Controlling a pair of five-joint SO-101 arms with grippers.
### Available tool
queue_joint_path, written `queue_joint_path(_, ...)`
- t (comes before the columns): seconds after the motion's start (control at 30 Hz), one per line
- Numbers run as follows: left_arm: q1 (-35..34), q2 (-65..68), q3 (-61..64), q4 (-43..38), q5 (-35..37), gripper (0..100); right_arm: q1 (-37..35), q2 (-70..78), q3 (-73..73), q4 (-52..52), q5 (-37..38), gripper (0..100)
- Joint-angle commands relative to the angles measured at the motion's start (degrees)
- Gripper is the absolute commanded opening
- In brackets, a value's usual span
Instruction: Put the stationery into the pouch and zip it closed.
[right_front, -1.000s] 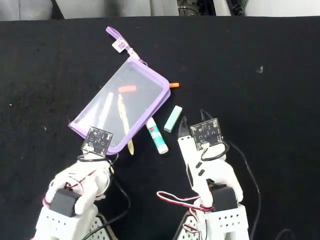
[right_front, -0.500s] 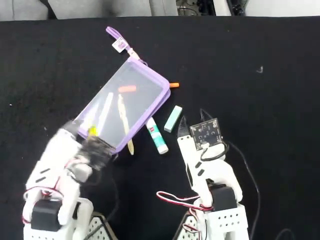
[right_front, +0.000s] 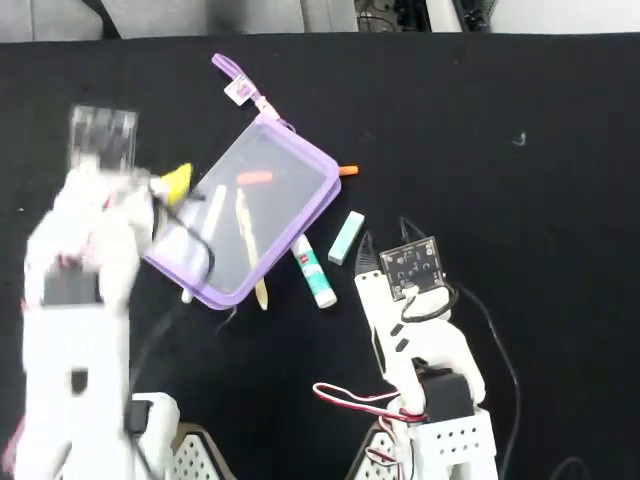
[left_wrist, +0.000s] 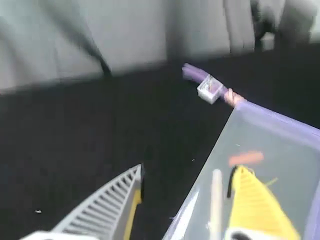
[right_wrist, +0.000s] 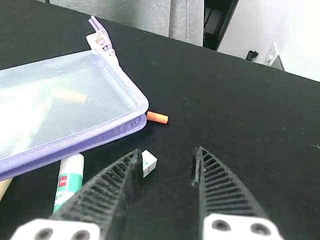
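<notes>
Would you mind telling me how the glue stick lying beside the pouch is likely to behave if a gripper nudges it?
The glue stick looks cylindrical and lies on its side, so a sideways nudge would probably roll it. Its smooth, rigid-looking body may slip in a loose grip.

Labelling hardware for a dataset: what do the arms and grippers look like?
The left arm and right arm are white with black motor blocks; the right trails red and black cables and bears a black square board. The right gripper has black ribbed fingers; the left gripper pairs a white ribbed finger with a yellow one.
</notes>
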Motion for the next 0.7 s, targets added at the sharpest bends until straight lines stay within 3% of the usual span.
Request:
queue_joint_path(0.0,2.07,32.0,-32.84,12.31,2.73,29,-0.44,-4.88,-0.31,-1.41,-0.26,17.7)
queue_joint_path(0.13,5.23,53.27,-56.48,17.93,5.8,29,-0.44,-4.88,-0.31,-1.41,-0.26,17.7)
queue_joint_path(0.33,7.6,80.79,-89.71,17.93,19.6,29,-0.44,-4.88,-0.31,-1.41,-0.26,17.7)
queue_joint_path(0.6,13.05,115.43,-130.51,17.93,20.75,29,-0.44,-4.88,-0.31,-1.58,-0.26,17.7)
queue_joint_path(0.67,14.02,121.67,-133.49,16.79,20.4,29,-0.44,-4.88,-0.31,-1.58,-0.26,17.7)
